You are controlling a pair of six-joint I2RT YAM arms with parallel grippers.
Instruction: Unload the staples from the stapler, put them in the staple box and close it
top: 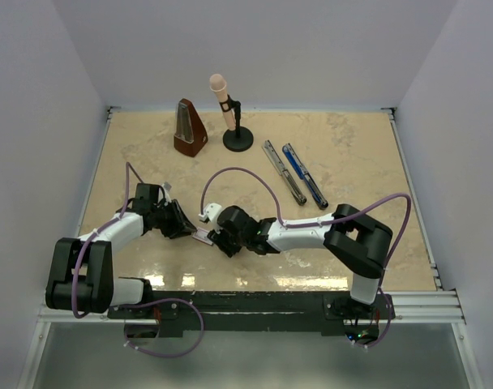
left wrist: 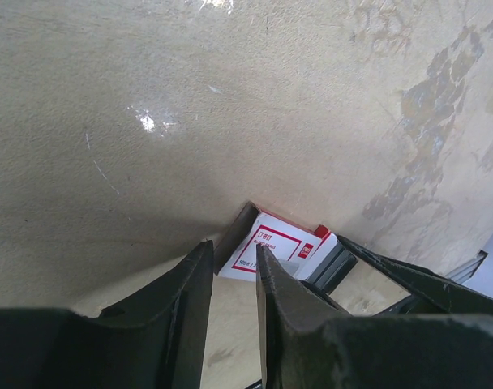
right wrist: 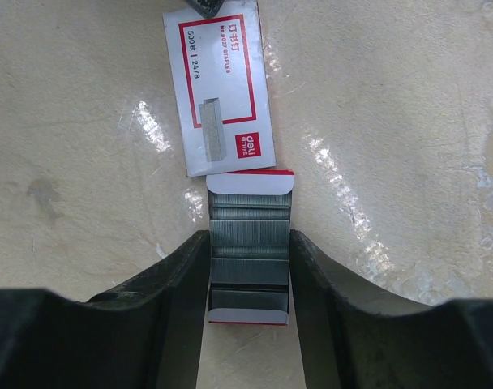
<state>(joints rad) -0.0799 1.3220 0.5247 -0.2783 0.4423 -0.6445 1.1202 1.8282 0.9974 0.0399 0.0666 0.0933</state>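
Two separate long objects, one blue and one silvery, lie at the back right, far from both grippers. A small white box sleeve with red print lies on the table. Its inner tray is slid out, with silvery ribbed staples in rows inside. My right gripper is closing on the tray's two sides. My left gripper stands narrowly open at the sleeve's far end, with that end between its fingers. In the top view both grippers meet at the box.
A brown pyramid metronome and a pink microphone on a black stand are at the back centre. White walls enclose the table on three sides. Purple cables loop over both arms.
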